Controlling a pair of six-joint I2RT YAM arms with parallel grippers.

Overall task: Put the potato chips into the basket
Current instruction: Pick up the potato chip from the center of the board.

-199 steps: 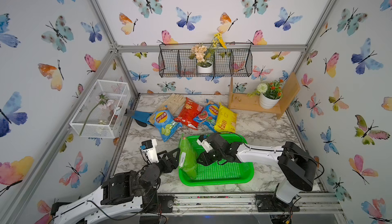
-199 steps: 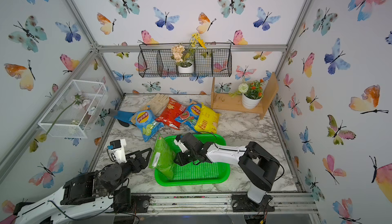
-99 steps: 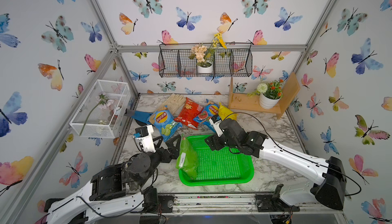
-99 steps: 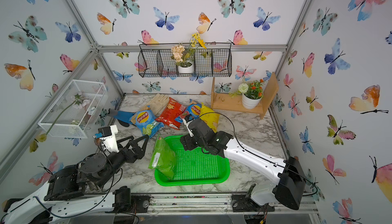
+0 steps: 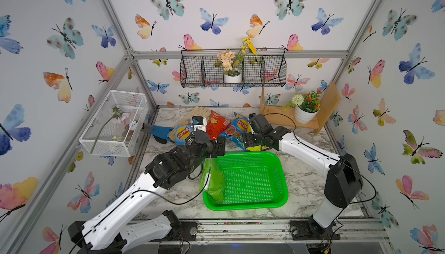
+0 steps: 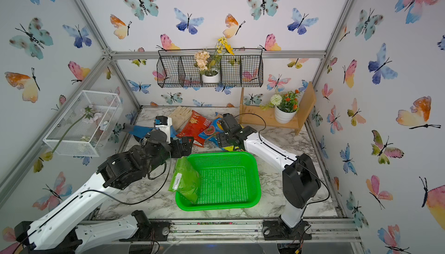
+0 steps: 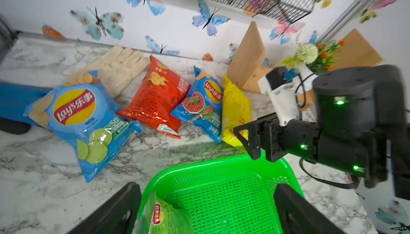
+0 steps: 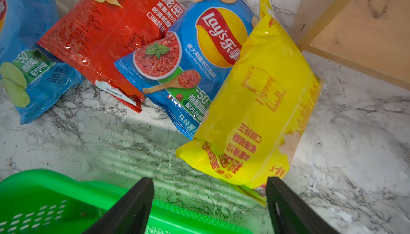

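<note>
The white marble-patterned tabletop [image 5: 303, 183] is carrying everything. Near its front edge the bright green perforated plastic basket [image 5: 250, 155] is sitting between the two arms, probably so that either one can reach it. One puffy green chip bag [image 5: 213, 183] is already standing on edge inside it, leaning against the wall on the left arm's side with its top poking above the rim.

The other four bags are lying outside in an overlapping row just beyond the basket's far rim. They are the blue bag with lime slices [image 7: 82, 119], the glossy red bag [image 7: 159, 97], the blue bag with a red-meat picture [image 8: 188, 55] and the yellow bag [image 8: 261, 102]. The yellow one is resting partly on that second blue one, beside the wooden shelf [image 8: 366, 33].

The right gripper [image 8: 209, 180] is hanging low by the far rim with its black jaws spread apart and nothing between them. The yellow bag's lowest corner is lying just ahead of it, so it is likely lining up on that bag, the topmost and nearest of the row. The left gripper [image 7: 207, 187] is hovering over the basket above the green bag, its jaws wide apart and empty.
</note>
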